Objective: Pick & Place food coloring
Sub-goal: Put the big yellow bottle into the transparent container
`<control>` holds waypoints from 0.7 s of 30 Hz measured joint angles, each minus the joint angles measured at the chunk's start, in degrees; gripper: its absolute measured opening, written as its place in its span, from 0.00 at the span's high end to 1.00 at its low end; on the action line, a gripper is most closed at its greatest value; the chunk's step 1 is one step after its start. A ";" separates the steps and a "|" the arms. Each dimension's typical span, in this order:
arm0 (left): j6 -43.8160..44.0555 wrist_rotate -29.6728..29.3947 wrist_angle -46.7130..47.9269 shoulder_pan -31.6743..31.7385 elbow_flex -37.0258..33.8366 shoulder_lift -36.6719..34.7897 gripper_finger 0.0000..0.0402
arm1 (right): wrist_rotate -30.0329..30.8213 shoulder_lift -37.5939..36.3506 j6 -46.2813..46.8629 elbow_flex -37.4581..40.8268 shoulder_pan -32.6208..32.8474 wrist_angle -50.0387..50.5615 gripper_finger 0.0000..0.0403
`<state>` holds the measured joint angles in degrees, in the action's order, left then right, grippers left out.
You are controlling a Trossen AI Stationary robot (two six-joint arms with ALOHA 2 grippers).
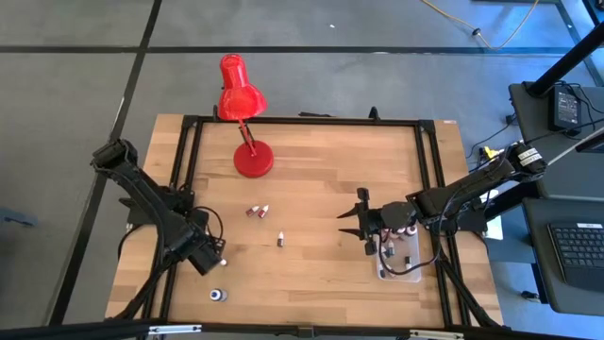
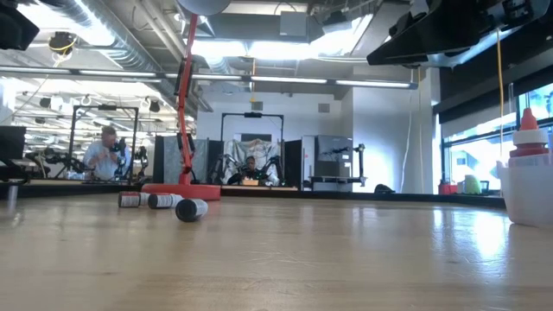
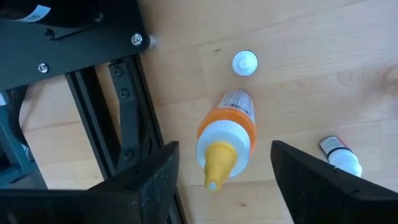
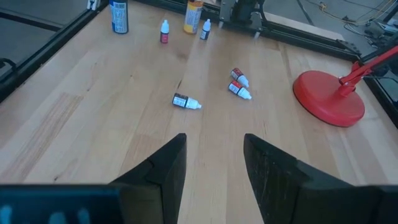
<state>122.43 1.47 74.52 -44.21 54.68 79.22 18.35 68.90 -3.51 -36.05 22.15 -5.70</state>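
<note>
Orange bottle [image 3: 227, 134] stands upright on the surface at its left front corner, just beside the black frame rail [image 3: 127, 106]. The left wrist view looks down its long axis, yellow nozzle toward the camera. It sits between the two left fingers [image 3: 155, 180], which are spread wide on either side and not touching it. A small white-capped bottle [image 3: 245, 63] stands just beyond it; another small one [image 3: 340, 155] stands just outside one finger.

Left gripper [image 1: 208, 257] is over that corner, well nearer these bottles than the right. A blue bottle [image 1: 218, 296] stands near it toward the front edge.

Mid-surface: a pair of small bottles [image 1: 258, 211] lie side by side, and a single one [image 1: 281, 240] lies near them, all apart from both grippers.

Right gripper [image 1: 357, 222] hovers at the right side, fingers parted and empty, next to the clear tub [image 1: 398, 262] holding several bottles. Red lamp [image 1: 247, 123] stands at the back.

Judgement: the left fingers straddle the orange bottle; closing on its body looks like the coming move.
</note>
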 joint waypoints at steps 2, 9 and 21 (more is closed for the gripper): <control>0.00 0.02 -0.02 0.00 0.00 0.00 0.42 | 0.00 0.00 0.00 0.00 0.00 -0.01 0.60; -0.04 -0.46 0.00 0.04 0.00 0.02 0.49 | 0.00 0.00 0.00 0.00 0.00 0.01 0.60; -0.13 -0.51 -3.25 0.09 -3.46 -0.16 0.52 | 0.00 0.00 0.00 0.00 0.00 0.01 0.60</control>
<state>122.30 0.96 71.27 -44.12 51.21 79.06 18.35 68.90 -3.51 -36.05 22.15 -5.69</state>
